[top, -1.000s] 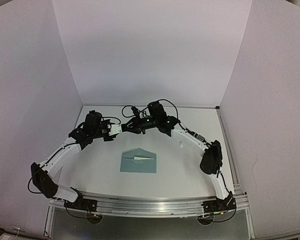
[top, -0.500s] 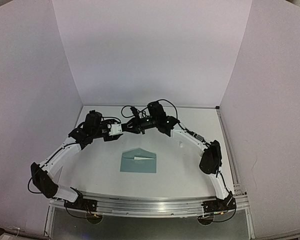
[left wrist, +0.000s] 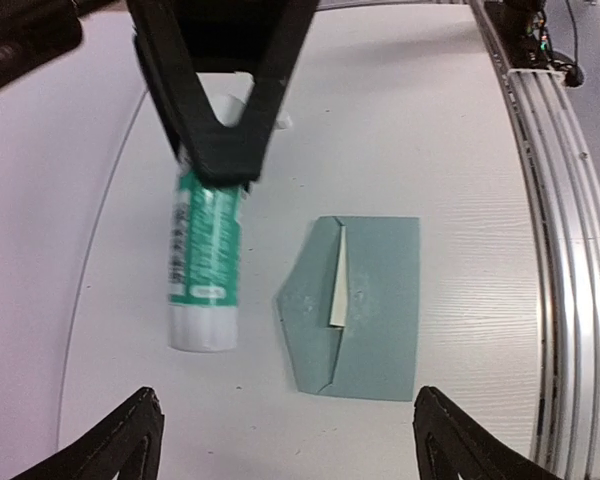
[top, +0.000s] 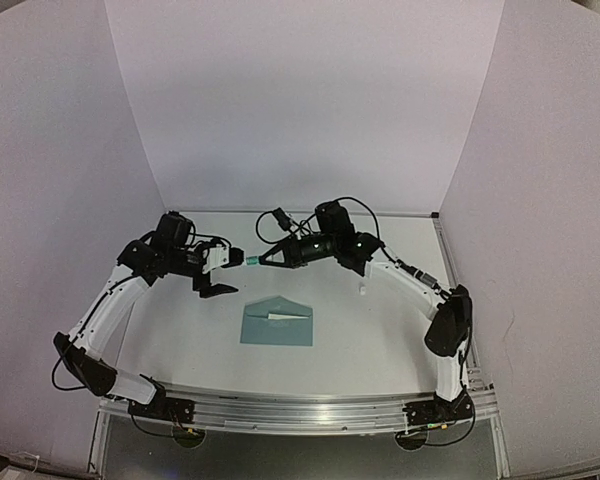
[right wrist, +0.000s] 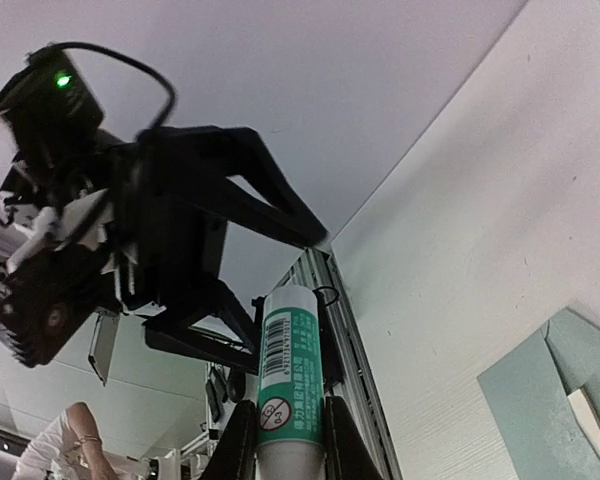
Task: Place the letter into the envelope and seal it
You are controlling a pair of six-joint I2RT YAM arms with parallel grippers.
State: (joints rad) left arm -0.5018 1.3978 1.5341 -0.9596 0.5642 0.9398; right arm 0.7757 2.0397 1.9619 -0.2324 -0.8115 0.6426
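Observation:
The teal envelope (top: 276, 322) lies flat on the table, flap side up, with a pale sliver of the letter (top: 285, 316) showing at its opening. The left wrist view shows the same envelope (left wrist: 365, 305) and letter (left wrist: 338, 290). My right gripper (top: 261, 261) is shut on a green-and-white glue stick (top: 249, 262), held level above the table behind the envelope. In the right wrist view the glue stick (right wrist: 291, 370) sits between that gripper's fingers (right wrist: 285, 445). My left gripper (top: 226, 272) stands open just left of the stick, not touching it. Its jaws (left wrist: 285, 400) are empty.
A small white object (top: 363, 289) lies on the table right of the envelope, under the right arm. White walls close in the back and both sides. The metal rail (top: 300, 410) runs along the near edge.

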